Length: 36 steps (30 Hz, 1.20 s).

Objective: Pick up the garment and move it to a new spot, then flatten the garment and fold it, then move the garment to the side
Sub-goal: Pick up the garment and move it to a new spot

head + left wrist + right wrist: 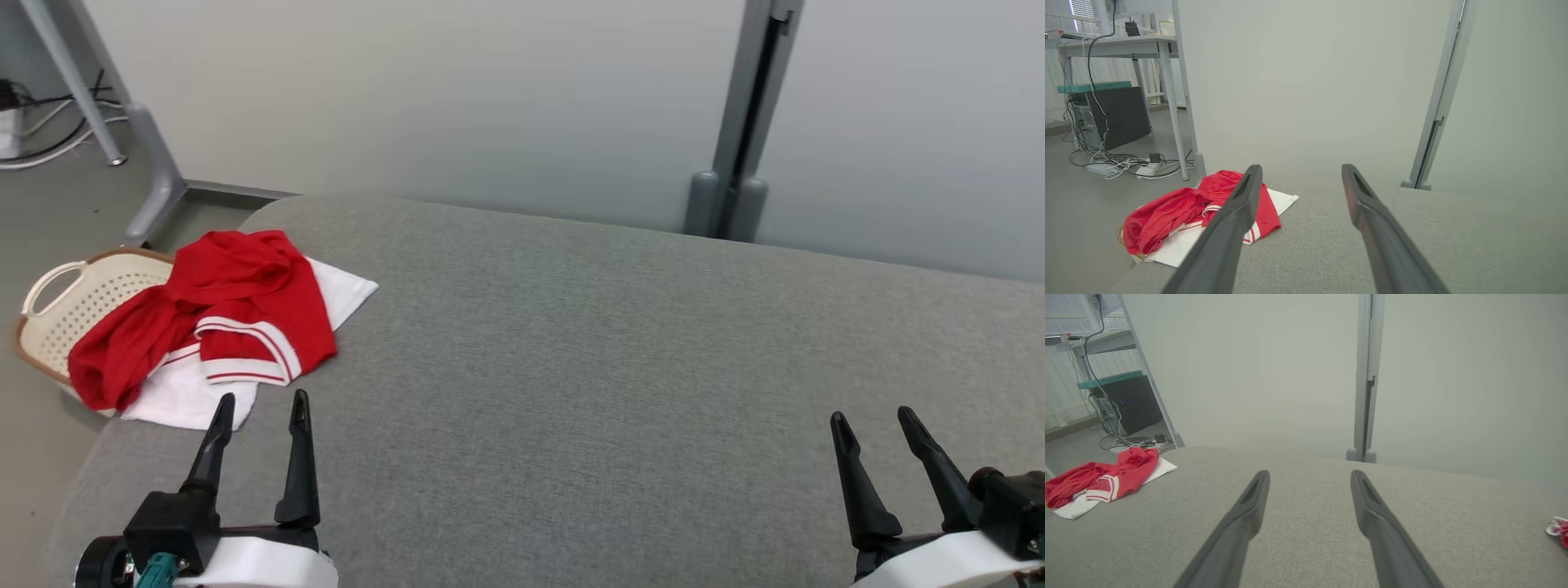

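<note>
At left of table (571, 367), crumpled red garment (245, 286), left claw (264, 396) spread, right claw (870, 414) spread.

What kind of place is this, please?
Probably an office or lab, not a home: a desk with a computer and loose cables under it, plain partition panels, and a grey padded table holding the garment.

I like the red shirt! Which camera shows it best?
The head view: the red and white garment lies whole at the grey cushion's left edge, over a basket. In the left wrist view a gripper finger crosses it; in the right wrist view it looks small, far off.
</note>
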Available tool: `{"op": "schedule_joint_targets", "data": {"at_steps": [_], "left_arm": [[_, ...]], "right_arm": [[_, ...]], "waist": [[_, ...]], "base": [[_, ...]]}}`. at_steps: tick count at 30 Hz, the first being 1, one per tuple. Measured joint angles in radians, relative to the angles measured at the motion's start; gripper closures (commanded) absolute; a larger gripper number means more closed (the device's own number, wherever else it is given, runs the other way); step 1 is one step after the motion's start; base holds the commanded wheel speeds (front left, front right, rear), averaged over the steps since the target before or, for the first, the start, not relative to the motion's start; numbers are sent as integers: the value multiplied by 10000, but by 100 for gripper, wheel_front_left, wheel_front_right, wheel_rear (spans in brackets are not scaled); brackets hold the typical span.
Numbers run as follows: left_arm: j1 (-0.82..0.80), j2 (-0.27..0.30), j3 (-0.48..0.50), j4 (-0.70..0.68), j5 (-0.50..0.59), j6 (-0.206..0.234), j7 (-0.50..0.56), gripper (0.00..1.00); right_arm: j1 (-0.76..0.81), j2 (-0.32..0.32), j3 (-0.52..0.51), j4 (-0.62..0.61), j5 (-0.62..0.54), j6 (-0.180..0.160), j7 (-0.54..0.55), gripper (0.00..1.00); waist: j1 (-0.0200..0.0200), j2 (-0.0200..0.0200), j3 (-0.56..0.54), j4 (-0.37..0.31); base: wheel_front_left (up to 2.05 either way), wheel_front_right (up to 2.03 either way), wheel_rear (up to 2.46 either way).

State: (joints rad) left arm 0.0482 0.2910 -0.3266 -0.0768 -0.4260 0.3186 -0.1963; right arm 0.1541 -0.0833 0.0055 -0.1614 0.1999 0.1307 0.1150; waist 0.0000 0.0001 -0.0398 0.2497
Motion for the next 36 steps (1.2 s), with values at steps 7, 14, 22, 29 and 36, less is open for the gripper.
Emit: {"op": "schedule_joint_targets", "data": {"at_steps": [7, 14, 22, 29, 36], "left_arm": [[-103, 382, 274, 186, 21, -107, -203, 0], [-151, 709, 408, 435, -75, -562, -412, 0], [-331, 688, 380, 721, -73, -748, -508, 0], [-420, 675, 385, 1032, -140, -859, -523, 0], [-1218, 374, 564, 1666, -345, -1070, -608, 0]], "right_arm": [[5, 109, 113, -121, -10, 0, 86, 0], [-9, 198, 236, -96, -10, 0, 84, 0], [-40, 228, 228, 38, 15, 0, 13, 0], [-105, 230, 165, -50, -38, 0, 52, 0], [-444, -81, 199, -523, -127, 0, 387, 0]], "waist": [[0, 0, -100, 1262], [0, 0, -151, 2091], [0, 0, -108, 2146], [0, 0, -9, 2119], [0, 0, 612, 1885]], "base": [[0, 0, 0], [0, 0, 0], [0, 0, 0], [0, 0, 0], [0, 0, 0]]}}
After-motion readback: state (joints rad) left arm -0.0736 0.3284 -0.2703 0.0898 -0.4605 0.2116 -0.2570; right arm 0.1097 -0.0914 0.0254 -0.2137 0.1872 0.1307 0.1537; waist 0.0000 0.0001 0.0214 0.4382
